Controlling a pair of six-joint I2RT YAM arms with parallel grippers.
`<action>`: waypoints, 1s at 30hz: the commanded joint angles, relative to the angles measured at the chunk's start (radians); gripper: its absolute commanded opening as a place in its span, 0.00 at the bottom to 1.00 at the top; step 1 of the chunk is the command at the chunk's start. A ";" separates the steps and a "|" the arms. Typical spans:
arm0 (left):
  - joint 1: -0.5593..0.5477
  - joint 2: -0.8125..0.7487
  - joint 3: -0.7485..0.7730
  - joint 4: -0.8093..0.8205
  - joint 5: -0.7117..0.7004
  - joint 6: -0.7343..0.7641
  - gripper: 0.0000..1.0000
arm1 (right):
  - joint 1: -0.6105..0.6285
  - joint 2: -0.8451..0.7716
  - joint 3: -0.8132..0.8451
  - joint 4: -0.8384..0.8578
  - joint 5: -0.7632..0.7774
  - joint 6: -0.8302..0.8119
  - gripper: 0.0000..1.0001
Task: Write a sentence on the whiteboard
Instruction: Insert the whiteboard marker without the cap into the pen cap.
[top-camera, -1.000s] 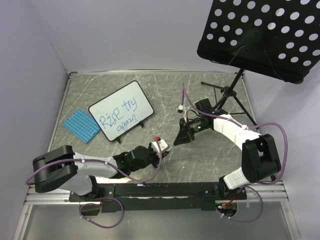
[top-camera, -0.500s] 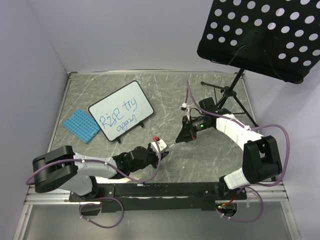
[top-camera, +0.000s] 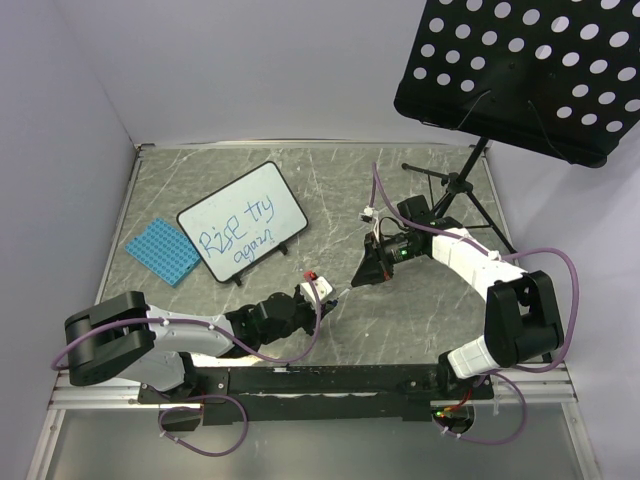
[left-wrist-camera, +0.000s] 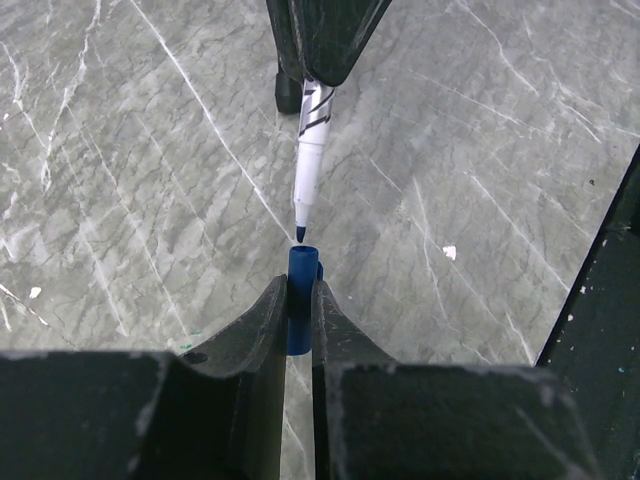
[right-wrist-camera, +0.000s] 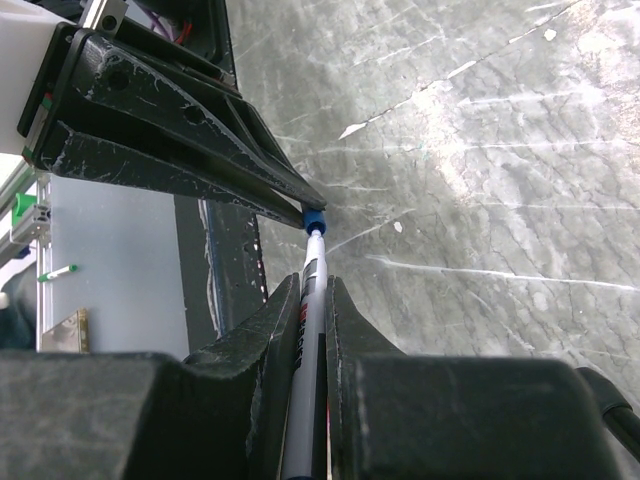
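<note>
- Blue studded plate (top-camera: 163, 250) lies at 9 o'clock on the table (top-camera: 400, 320). It is flat, looks like rigid plastic, and plays no part in this step.
- Whiteboard (top-camera: 243, 222) stands at 10 o'clock on small feet, turned askew. It is glossy white with a thin black frame and rounded corners.
- Sentence (top-camera: 238, 232) sits on it in two lines of blue handwriting, so the writing looks done.
- Left gripper (left-wrist-camera: 298, 290) is narrow and pinches a blue cap (left-wrist-camera: 302, 300). The cap is a small, smooth plastic tube with its mouth facing 12 o'clock in the left wrist view.
- Step judged: recapping the marker.
- Marker (left-wrist-camera: 311, 170) is a slim white barrel with black print and a dark blue tip. It points to 6 o'clock and leans slightly toward 1 o'clock.
- The tip is right at the cap's mouth; I cannot tell whether it has entered.
- To do it well: straighten the barrel onto the cap's axis, push slowly along that axis, hold the cap rigid, and stop at the click.
- Risk: both parts are slick, so an off-axis push may twist the cap between the fingers.
- Right gripper (right-wrist-camera: 313, 290) is closed tight on the marker barrel, about 4 o'clock from the whiteboard.
- Table is hard, grey and marble-patterned.
- Black perforated stand tray (top-camera: 530, 70) sits at 1 o'clock.
</note>
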 joint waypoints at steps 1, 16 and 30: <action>0.000 -0.031 -0.001 0.071 0.003 -0.006 0.01 | 0.005 0.009 0.037 0.010 -0.030 -0.019 0.00; 0.005 0.011 0.059 0.051 -0.011 0.000 0.01 | 0.045 0.031 0.040 0.013 -0.024 -0.014 0.00; 0.083 0.043 0.109 0.264 0.140 -0.040 0.01 | 0.126 0.088 0.062 -0.009 -0.045 -0.004 0.00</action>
